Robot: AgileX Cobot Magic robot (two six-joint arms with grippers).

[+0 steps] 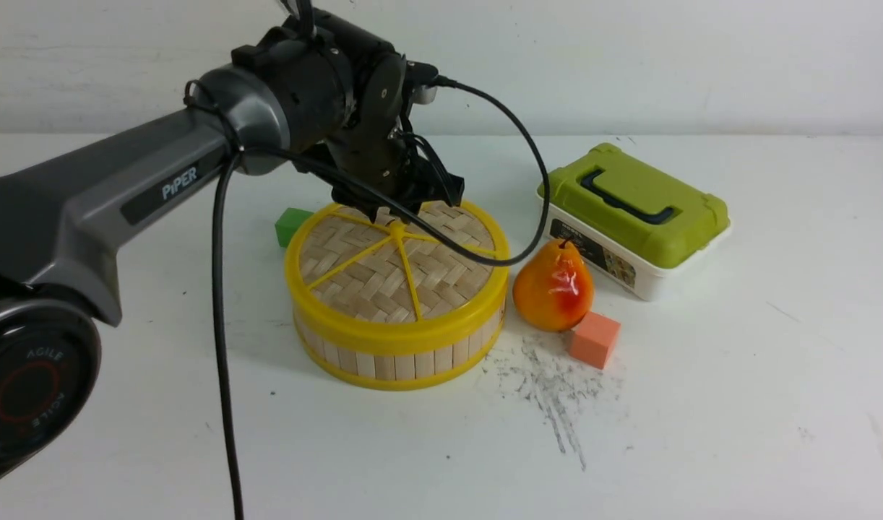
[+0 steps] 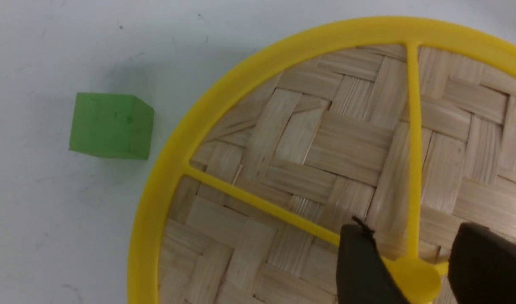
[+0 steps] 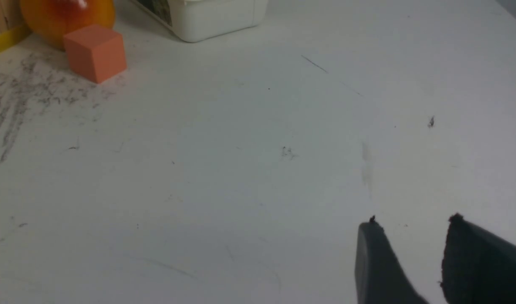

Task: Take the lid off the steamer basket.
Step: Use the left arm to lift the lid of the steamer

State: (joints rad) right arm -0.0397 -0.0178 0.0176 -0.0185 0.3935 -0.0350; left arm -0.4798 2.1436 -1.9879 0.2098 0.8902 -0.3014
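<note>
Over the middle of the lid [image 1: 384,267], the left tool [image 2: 414,230] hangs nose-down, fingers [image 2: 359,261] spread to either side of the yellow hub [image 2: 412,272], released and gripping nothing. One finger looks to be at the hub's edge and the other stands apart from it. The lid sits fully seated on the steamer basket [image 1: 398,361], its thick yellow rim capping the top. The basket stands on the counter [image 1: 701,433] with a green cube [image 1: 291,224] just behind on the left and a pear [image 1: 553,289] close on the right, an orange cube [image 1: 595,339] against the pear, and a green-lidded box [image 1: 633,217] farther right. The right tool [image 3: 414,221] is parked over bare counter well clear, fingers apart, empty. The step in hand looks like the grasp at the hub. To do it well: centre both pads on the hub, go low enough to bite under its flat top or catch a spoke, then clench firmly, since the hub looks shallow and slick. Lift straight up, as a tilt could jam the rim and drag the basket along. Watch the arm's cable [image 1: 485,253] draped across the lid, and keep clear of the pear when carrying the lid off.
</note>
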